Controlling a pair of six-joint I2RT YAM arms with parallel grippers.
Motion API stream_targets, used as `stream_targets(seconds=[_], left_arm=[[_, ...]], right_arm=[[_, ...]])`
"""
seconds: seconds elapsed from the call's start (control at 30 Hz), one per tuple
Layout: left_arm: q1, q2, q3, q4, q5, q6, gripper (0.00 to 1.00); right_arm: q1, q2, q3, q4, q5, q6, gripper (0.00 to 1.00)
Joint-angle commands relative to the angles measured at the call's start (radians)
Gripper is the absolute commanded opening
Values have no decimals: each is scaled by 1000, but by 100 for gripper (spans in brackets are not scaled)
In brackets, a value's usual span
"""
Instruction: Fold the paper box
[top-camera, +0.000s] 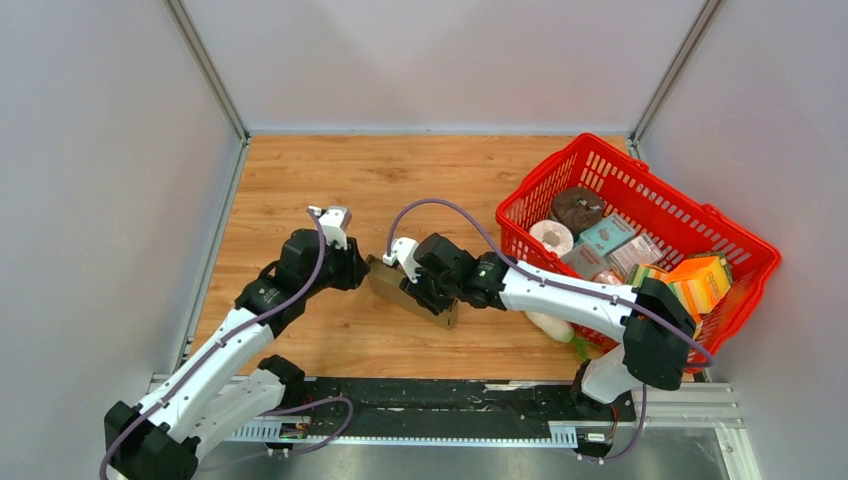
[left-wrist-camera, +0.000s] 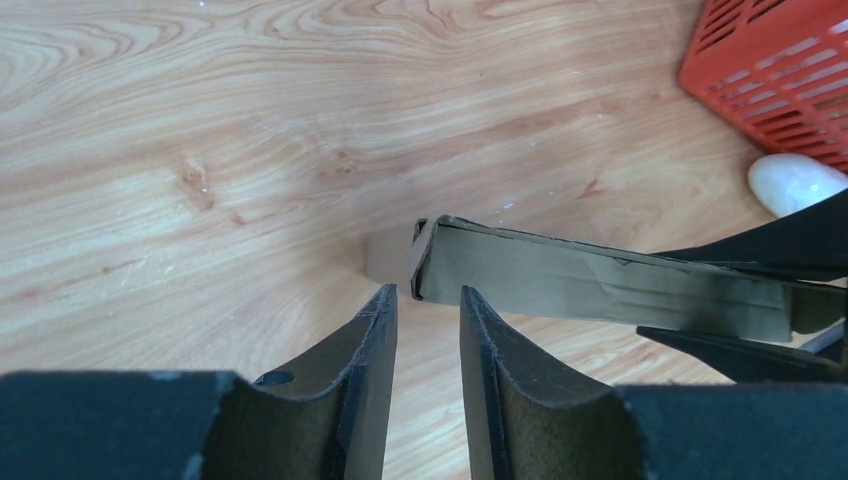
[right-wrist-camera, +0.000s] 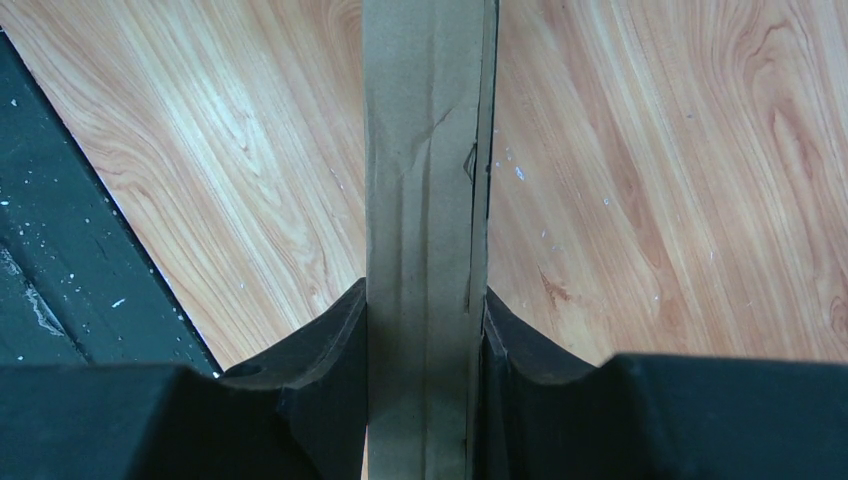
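Brown paper box (right-wrist-camera: 425, 150) clamped by right hand (right-wrist-camera: 425, 290), wrist-view.

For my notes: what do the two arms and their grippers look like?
The left arm and right arm share white link shells and black joint housings. A lilac cable loops along each. White camera blocks top the wrists. The left gripper and right gripper have black tapering fingers.

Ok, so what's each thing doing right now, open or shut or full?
right gripper, shut on the paper box.
paper box, folded into a slim box, held at one end.
left gripper, open, nothing in it, at the box's other end.
red basket, upright, full of groceries.
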Motion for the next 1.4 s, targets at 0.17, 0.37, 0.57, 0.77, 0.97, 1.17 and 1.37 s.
stream_targets(seconds=[0.17,0.37,0.57,0.77,0.97,1.17,1.37], left_arm=[[4,76,65,87,-8,133,36],[2,103,85,99,-11,145,35],[4,131,95,101,-3,148,22],[4,140,93,112,-6,153,14],[-4,157,91,72,17,92,0],[-45,128,50,82,-41,110,0],[-59,96,10,55,-106,109,0]], right_arm=[[-17,16,16,-7,-58,-19,27],[-17,19,17,-8,-53,-19,28],[-16,15,19,-10,-48,-16,28],[-17,21,25,-13,-45,-17,28],[-19,25,23,-10,-30,-5,28],[-23,18,20,-2,-19,-2,28],[-36,9,14,2,40,7,29]])
